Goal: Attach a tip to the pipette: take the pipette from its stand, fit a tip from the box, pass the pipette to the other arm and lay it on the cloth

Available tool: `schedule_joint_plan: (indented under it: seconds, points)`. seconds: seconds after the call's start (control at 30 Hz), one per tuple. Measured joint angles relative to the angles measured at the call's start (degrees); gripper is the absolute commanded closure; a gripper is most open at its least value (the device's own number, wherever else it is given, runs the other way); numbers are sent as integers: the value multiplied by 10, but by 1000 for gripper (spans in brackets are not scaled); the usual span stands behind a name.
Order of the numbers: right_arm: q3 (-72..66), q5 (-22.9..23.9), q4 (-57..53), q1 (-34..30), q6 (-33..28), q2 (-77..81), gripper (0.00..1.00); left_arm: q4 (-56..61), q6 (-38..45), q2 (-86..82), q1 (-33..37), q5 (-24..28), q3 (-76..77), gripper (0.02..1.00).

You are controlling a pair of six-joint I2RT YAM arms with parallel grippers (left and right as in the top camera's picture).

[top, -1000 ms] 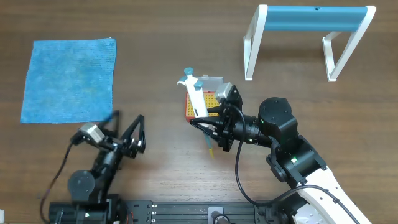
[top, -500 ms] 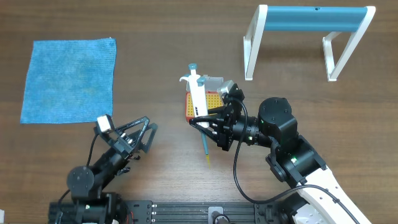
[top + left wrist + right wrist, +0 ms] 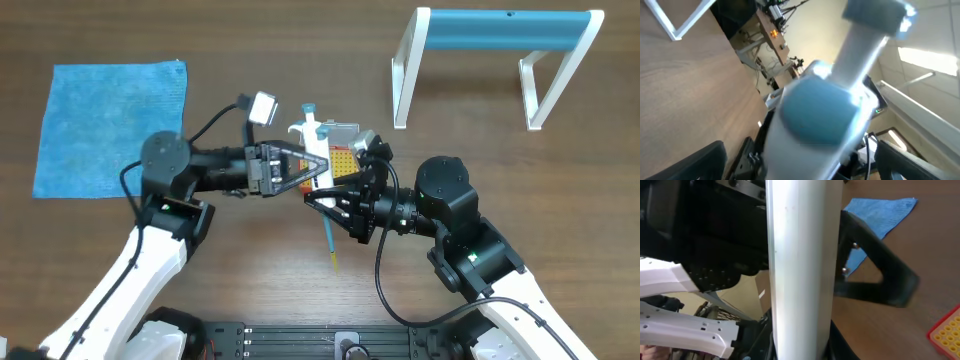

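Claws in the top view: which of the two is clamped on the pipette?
The right claw: it is clamped on the pipette by its lower body. The left claw is open, straddling the pipette's upper end.

pipette blurred in left wrist view | tip box partly covered by pipette

Black round joints, white forearm shells, looping black cables; green light on right arm
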Motion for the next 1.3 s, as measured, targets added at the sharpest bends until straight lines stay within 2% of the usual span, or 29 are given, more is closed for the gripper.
schedule_joint_plan:
  seconds: [0.07, 0.1, 0.13, 0.2, 0.33, 0.37, 0.4, 0.53, 0.63, 0.73, 0.83, 0.9, 0.97, 1.1, 1.13, 1.17, 1.23, 1.3]
  points:
    - [0, 0, 0, 0, 1, 0, 925, 16, 5, 18, -4, 1, 5, 220]
    - [0, 0, 0, 0, 2, 0, 917, 20, 7, 21, -4, 1, 6, 323]
    - [0, 0, 0, 0, 3, 0, 921, 28, 7, 23, -4, 1, 6, 581]
    - [0, 0, 0, 0, 3, 0, 919, 44, 8, 23, -4, 1, 7, 991]
    - [6, -12, 1, 0, 48, -4, 915, 68, 60, 25, -2, -1, 7, 989]
    - [6, -13, 0, 0, 50, -4, 560, 67, 62, 25, -2, -1, 7, 989]
    - [6, -13, 0, 0, 51, -4, 53, 67, 64, 25, -2, -1, 7, 989]
    - [6, -14, 0, 0, 31, -4, 53, 46, 35, 25, -3, -10, 7, 991]
    - [6, -20, -9, -9, 25, -4, 53, -54, 45, 25, 18, -16, 12, 991]
    - [6, -71, -13, -58, 24, -4, 53, -219, 102, 26, 79, -31, 15, 993]
    - [6, -116, -63, -129, 19, -4, 53, -317, 149, 26, 137, -41, 14, 991]
    - [7, -125, -134, -187, 12, -2, 53, -378, 181, 26, 195, -45, 17, 991]
    - [7, -129, -203, -239, 9, 3, 53, -488, 224, 28, 257, -47, 37, 991]
    - [7, -130, -221, -273, 0, 16, 53, -728, 346, 75, 361, -66, 163, 993]
    - [7, -130, -221, -273, -2, 17, 53, -792, 382, 94, 375, -82, 206, 991]
    - [7, -130, -223, -273, -6, 20, 53, -905, 429, 130, 389, -118, 283, 993]
    - [7, -126, -221, -273, -8, 26, 53, -1068, 528, 208, 396, -214, 433, 993]
    - [7, -125, -221, -274, -10, 33, 53, -1189, 591, 294, 396, -310, 586, 993]
